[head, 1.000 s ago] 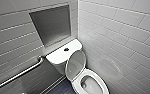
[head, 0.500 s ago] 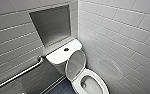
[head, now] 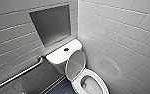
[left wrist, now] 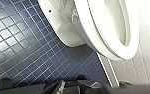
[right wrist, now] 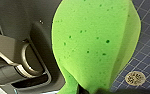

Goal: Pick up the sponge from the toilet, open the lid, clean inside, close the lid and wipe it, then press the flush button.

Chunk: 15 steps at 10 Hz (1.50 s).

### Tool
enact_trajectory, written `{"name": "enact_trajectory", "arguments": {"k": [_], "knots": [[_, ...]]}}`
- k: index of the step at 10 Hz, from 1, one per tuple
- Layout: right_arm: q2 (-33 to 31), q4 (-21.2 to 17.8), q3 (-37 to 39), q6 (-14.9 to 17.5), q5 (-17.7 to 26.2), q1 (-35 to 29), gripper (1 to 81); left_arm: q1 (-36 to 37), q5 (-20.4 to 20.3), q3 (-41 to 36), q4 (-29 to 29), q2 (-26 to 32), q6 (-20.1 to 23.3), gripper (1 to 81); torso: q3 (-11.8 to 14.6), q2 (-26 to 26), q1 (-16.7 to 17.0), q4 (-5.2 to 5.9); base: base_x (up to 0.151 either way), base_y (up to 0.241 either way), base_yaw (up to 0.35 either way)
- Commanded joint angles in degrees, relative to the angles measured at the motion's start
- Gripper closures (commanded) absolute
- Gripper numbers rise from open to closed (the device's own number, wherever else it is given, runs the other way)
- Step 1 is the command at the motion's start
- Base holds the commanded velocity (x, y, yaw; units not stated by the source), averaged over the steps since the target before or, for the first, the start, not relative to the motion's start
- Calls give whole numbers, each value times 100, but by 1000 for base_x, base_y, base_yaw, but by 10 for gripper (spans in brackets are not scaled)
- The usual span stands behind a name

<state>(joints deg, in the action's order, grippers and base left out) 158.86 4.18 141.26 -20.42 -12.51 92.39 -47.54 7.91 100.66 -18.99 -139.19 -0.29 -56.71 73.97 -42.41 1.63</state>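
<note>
No readable text, label, brand, number or sign anywhere.
- toilet (head: pixel 76 86): plain glossy white, no maker's mark legible.
- sponge (right wrist: pixel 96 45): plain green, pores only, no print.
- wall tiles (head: pixel 121 37): blank.
- round floor drain (right wrist: pixel 135 78): patterned face, too blurred to read any marks.

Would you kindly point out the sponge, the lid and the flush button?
sponge (right wrist: pixel 96 45), right wrist view, flat green face.
lid (head: pixel 76 63), head view, inner face, raised.
flush button (head: pixel 66 49), head view, dark centre.
</note>
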Motion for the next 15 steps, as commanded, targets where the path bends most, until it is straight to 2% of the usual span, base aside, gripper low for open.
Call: {"name": "enact_trajectory", "arguments": {"k": [1, 2, 3, 6, 8, 10, 11, 13, 15], "knots": [[-641, -1776, -976, 1860, 530, 30, 811, 934, 229, -116, -815, 251, -15, 10, 0, 0, 0, 0, 0, 0, 0], [-747, -2229, -1278, 2490, 495, 56, 811, 1136, 202, -64, -1071, 242, -15, 10, 0, -2, 0, 0, 0, 0, 0], [-791, -2299, -1374, 2552, 546, 30, 811, 1347, 202, 41, -1402, 207, -15, 10, 0, -2, 0, 0, 0, 0, 0], [-774, -2274, -1339, 2560, 592, 12, 811, 1760, -9, 489, -2212, -38, -50, 10, 0, -5, 0, -2, 0, 0, 0], [-624, -2325, -847, 2552, 583, -23, 811, 1937, -35, 833, -2811, -215, -94, 10, 0, -7, 0, -2, 0, 0, 0], [-431, -2317, -653, 2552, 574, 30, 811, 2059, -429, 938, -3276, -285, -120, 10, 0, -7, 0, -2, 0, 0, 0], [-370, -2308, -654, 2560, 592, 29, 811, 2156, -484, 938, -3383, -312, -155, 10, 0, -7, 0, -2, 0, 0, 0], [-282, -2246, -663, 2613, 583, 74, 811, 2306, -756, 947, -3401, -347, -586, 10, -2, -9, 0, -2, 0, 0, 0], [-203, -2246, -636, 2631, 592, 82, 811, 2473, -888, 947, -3409, -426, -674, 10, -2, -9, 0, -2, 0, 0, 0]]}}
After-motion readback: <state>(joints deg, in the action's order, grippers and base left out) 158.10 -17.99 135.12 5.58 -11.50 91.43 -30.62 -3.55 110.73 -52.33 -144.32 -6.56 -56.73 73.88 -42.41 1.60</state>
